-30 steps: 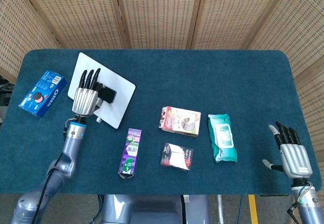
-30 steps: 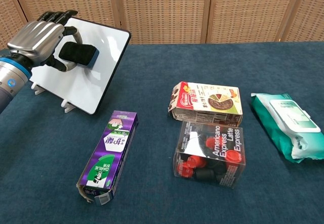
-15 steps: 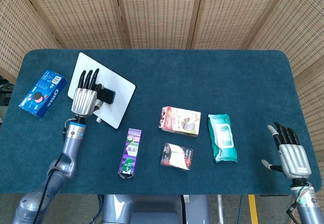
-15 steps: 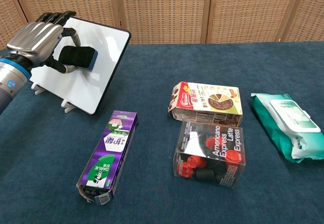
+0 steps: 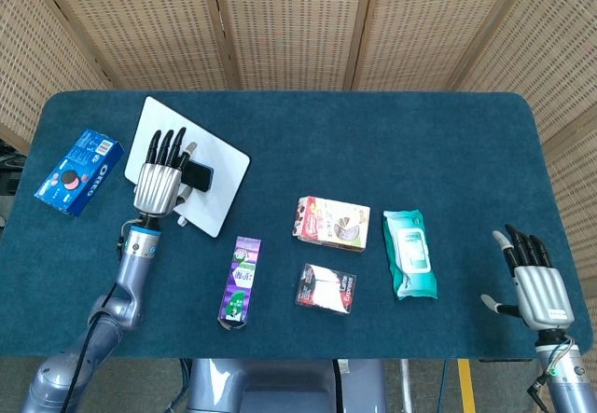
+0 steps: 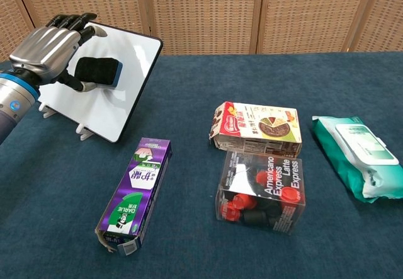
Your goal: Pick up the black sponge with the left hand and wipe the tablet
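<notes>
The black sponge (image 6: 97, 71) is held in the left hand (image 6: 47, 49), between the thumb underneath and the fingers (image 6: 74, 21) curled over the top. A blue layer can be seen at the sponge's right end. The sponge is pressed against the white face of the tablet (image 6: 129, 77), in its upper part. The tablet is propped up at a tilt on a small white stand (image 6: 82, 129), just under the hand.

To the left of the left hand, in the head view, a blue box (image 5: 79, 172) is seen lying flat, with "OREO" written on it. Below and to the right of the hand, a purple box (image 6: 133, 194) is laid on the blue table (image 6: 189, 90); "DARLIE" can be read on its green end. Further right, a snack box (image 6: 257, 130) with a picture of a round pie on it is found; its red writing is too small to be read. Just in front of it a clear box (image 6: 263, 192) marked "Americano Express Latte Express" is set, with red and black cups inside. A green pack of wipes (image 6: 357, 156) is placed far to the right.

The right hand (image 5: 539, 287) is seen only in the head view, well apart from everything. Its fingers are spread and nothing is held in it.
</notes>
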Controlling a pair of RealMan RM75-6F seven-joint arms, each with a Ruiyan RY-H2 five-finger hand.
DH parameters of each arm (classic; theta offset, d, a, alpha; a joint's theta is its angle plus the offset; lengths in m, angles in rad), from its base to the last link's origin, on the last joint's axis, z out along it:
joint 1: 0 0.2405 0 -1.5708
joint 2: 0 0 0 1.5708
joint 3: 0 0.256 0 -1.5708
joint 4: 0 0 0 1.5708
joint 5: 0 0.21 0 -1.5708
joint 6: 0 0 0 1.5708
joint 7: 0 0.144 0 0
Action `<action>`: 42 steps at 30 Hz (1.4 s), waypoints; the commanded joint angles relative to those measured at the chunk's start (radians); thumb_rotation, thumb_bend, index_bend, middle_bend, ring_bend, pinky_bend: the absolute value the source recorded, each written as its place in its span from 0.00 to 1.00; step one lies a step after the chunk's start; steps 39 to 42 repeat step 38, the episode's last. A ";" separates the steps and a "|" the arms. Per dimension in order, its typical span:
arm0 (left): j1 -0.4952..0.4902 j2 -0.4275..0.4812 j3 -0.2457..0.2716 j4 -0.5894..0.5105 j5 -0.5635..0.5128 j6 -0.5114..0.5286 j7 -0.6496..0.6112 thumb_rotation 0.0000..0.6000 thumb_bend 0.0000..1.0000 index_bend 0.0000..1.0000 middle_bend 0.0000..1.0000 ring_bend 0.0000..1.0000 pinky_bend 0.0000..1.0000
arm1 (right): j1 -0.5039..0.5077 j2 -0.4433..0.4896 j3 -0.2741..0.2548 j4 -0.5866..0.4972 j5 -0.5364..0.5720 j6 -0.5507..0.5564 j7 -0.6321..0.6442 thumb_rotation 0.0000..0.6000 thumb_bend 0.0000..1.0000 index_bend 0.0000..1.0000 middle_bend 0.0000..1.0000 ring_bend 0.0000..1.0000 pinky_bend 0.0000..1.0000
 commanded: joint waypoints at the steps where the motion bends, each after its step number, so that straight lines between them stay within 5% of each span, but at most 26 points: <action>1: 0.004 0.005 0.001 -0.009 -0.002 0.006 -0.008 1.00 0.18 0.06 0.00 0.00 0.00 | 0.000 0.000 0.000 0.000 0.000 0.001 0.000 1.00 0.05 0.02 0.00 0.00 0.00; 9: 0.108 0.126 0.018 -0.231 0.017 0.179 -0.088 1.00 0.10 0.00 0.00 0.00 0.00 | 0.000 0.003 0.000 -0.001 -0.001 0.002 0.005 1.00 0.05 0.03 0.00 0.00 0.00; 14: 0.240 0.337 0.074 -0.625 0.035 0.250 -0.002 1.00 0.06 0.00 0.00 0.00 0.00 | 0.000 0.008 -0.004 -0.006 -0.012 0.005 -0.004 1.00 0.04 0.02 0.00 0.00 0.00; 23: 0.430 0.681 0.225 -1.264 -0.028 0.230 0.388 1.00 0.09 0.00 0.00 0.00 0.00 | -0.005 0.023 -0.013 -0.018 -0.024 0.015 -0.043 1.00 0.03 0.02 0.00 0.00 0.00; 28: 0.495 0.708 0.252 -1.343 -0.025 0.278 0.432 1.00 0.09 0.00 0.00 0.00 0.00 | -0.007 0.024 -0.015 -0.024 -0.024 0.016 -0.056 1.00 0.03 0.02 0.00 0.00 0.00; 42: 0.549 0.720 0.255 -1.332 0.003 0.284 0.392 1.00 0.10 0.00 0.00 0.00 0.00 | -0.005 0.019 -0.018 -0.030 -0.027 0.013 -0.075 1.00 0.03 0.03 0.00 0.00 0.00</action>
